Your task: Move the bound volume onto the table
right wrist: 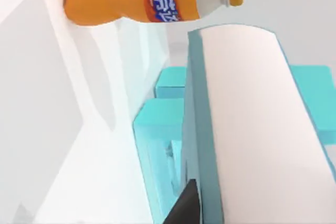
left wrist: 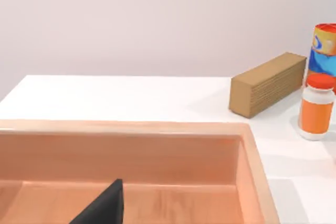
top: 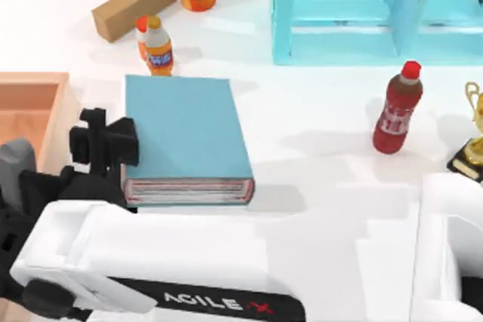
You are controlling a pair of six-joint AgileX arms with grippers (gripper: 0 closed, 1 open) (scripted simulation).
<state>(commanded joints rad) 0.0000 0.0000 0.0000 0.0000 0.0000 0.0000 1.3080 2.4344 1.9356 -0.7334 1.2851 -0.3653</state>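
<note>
The book (top: pixel 187 135) lies flat on the table (top: pixel 324 179), placement seemingly done; the right gripper (top: pixel 106 145) beside its spine, grip indiscernible, should next withdraw.

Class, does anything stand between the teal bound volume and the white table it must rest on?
Nothing visible does. The bound volume lies flat over bare table; the orange bottle stands just past its far edge. The right gripper is beside the volume, the left gripper over the wooden tray.
</note>
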